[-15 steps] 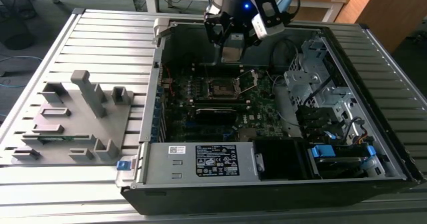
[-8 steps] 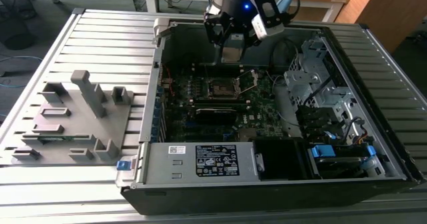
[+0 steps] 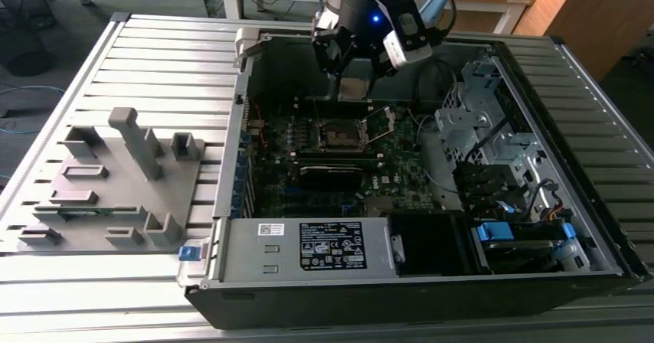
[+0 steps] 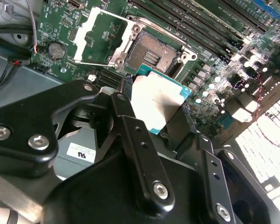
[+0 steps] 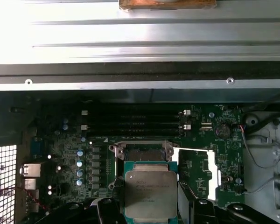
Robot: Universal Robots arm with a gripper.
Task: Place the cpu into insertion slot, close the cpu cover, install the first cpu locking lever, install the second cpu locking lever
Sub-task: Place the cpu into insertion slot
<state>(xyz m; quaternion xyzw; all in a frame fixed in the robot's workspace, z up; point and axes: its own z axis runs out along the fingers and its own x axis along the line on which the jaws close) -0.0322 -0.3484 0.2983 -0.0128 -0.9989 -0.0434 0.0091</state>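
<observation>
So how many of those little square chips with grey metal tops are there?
1. The small square grey-topped chip is held in the black gripper, near the open silver-rimmed socket. Others may be hidden.

The gripper (image 3: 354, 90) is hanging inside the open computer case (image 3: 241, 113), pinching the cpu (image 4: 161, 100) in the air close to the insertion slot (image 4: 151, 53). The slot's dark middle is showing bare, so the way down into it is looking free. The cpu cover (image 5: 216, 176) is lying flipped open beside the slot, out of the way. The metal drive cage (image 3: 480, 121) is crowding the exterior view's right, and the power supply box (image 3: 306, 247) is blocking the end nearest that camera.
</observation>
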